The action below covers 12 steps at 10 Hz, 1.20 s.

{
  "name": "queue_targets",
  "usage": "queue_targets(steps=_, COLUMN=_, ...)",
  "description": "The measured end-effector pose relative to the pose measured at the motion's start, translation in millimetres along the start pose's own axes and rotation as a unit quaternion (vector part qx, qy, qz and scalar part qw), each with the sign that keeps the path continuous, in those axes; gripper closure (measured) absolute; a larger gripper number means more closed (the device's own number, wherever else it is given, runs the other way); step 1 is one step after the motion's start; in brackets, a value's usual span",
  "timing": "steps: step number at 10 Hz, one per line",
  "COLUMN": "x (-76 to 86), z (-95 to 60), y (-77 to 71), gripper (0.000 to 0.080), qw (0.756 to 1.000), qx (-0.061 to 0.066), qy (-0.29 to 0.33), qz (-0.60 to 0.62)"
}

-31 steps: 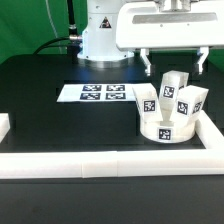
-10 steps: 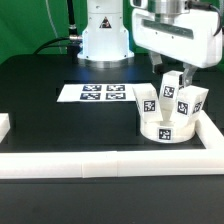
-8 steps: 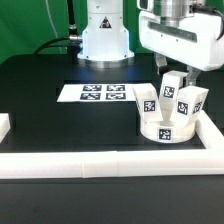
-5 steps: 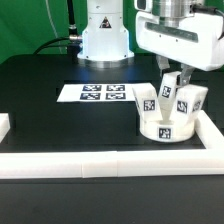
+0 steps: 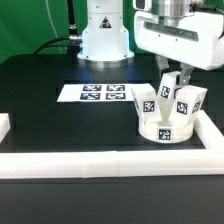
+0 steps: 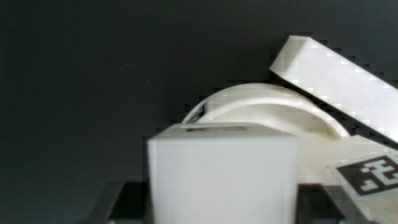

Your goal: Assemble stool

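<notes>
The gripper (image 5: 171,78) is sitting low over the rear leg (image 5: 170,88) of the stool, its fingers straddling the top of that leg. In the wrist view the same leg (image 6: 219,172) is filling the space between the jaws, a white block dead centre, with the dark finger pads barely showing at its foot. The jaws look closed in on the leg, though whether they are actually squeezing it I cannot tell.

Compared with a second ago, the hand is at about the same height and the leg between the jaws is leaning slightly further toward the exterior view's left; three seconds ago the hand was hanging only slightly higher with nothing between its fingers. I judge the arm is working this last leg into its socket, so the assembly looks close to finished.

Just beyond the jaws, the round seat (image 5: 163,125) is lying flat with two more legs standing in it: one (image 5: 146,101) on the exterior view's left of the jaws, one (image 5: 190,102) on their right. Both are close, so sideways room is tight.

Further out, the white border rail (image 5: 100,163) is boxing the stool into the corner, its side arm just beside the seat. The marker board (image 5: 95,93) is lying well apart, and open black table (image 5: 50,125) lies that way. Straight up is the freest way out.
</notes>
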State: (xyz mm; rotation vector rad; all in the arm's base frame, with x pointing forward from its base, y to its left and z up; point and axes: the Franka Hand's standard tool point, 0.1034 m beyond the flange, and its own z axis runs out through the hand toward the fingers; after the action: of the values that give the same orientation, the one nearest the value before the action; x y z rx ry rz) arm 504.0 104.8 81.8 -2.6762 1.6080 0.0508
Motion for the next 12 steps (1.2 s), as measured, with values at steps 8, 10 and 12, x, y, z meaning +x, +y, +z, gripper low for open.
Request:
queue_targets(steps=8, x=-10.6, z=1.1, y=-9.1, gripper=0.0462, qw=0.955, qx=0.043, qy=0.000, qz=0.293)
queue_targets(steps=10, x=-10.1, z=1.2, y=-9.9, gripper=0.0462, qw=0.933, qx=0.050, qy=-0.016, qz=0.357)
queue_targets(steps=12, x=-11.7, z=1.3, y=-10.3, gripper=0.0429, qw=0.925, qx=0.050, qy=-0.019, qz=0.376)
